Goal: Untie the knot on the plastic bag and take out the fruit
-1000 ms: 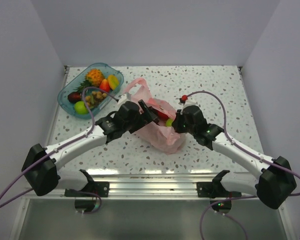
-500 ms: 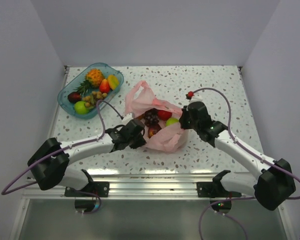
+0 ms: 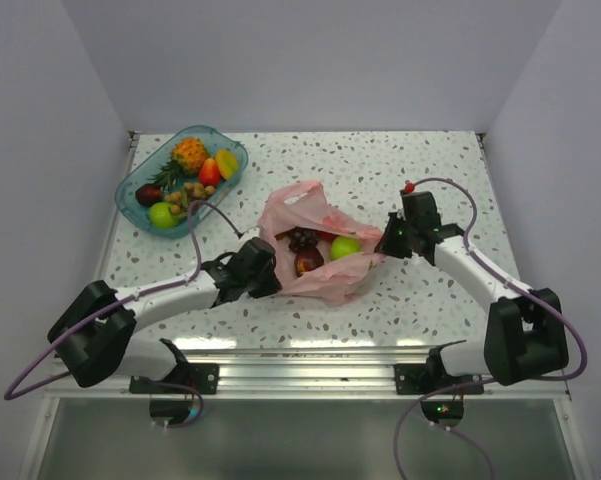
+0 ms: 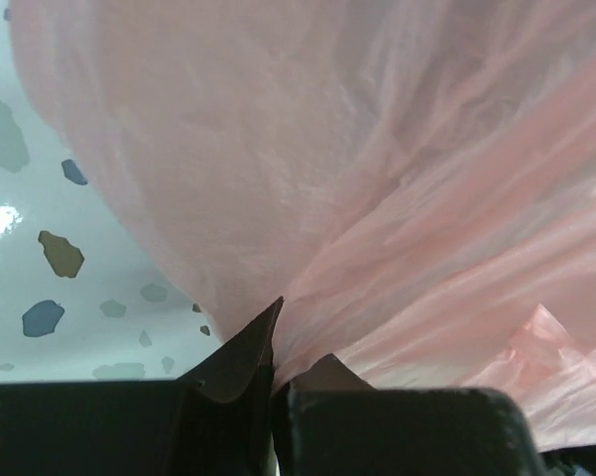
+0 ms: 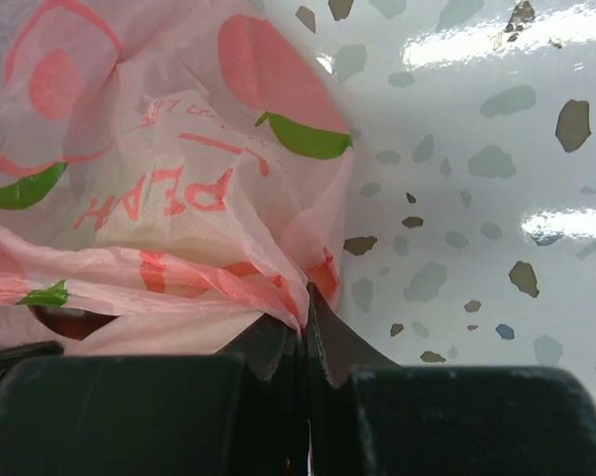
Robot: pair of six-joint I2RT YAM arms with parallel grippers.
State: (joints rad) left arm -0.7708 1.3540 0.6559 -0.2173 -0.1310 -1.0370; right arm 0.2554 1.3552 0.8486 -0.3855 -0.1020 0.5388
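Top external view, near first: left gripper [image 3: 264, 282] is clamped on the near-left side of the plastic bag [image 3: 332, 287], and its wrist view shows the tips pinching a fold of pink film. Right gripper [image 3: 386, 244] pinches the bag's right rim, jaws pressed together on printed film. The bag sits mid-table between them with its mouth gaping. No knot visible, so I judge it undone. A green apple [image 3: 345, 246] and grapes [image 3: 301, 239] are exposed inside.

Risks: the film is thin, so pulling the arms further apart could tear it or drag the bag and spill fruit toward the near table edge. Both tools are occupied; letting go to pick may collapse the mouth.

Room: the table [image 3: 400, 165] is open behind and to the right of the bag. The blue tray [image 3: 130, 197] with a pineapple [image 3: 190, 153] sits far left, well apart.
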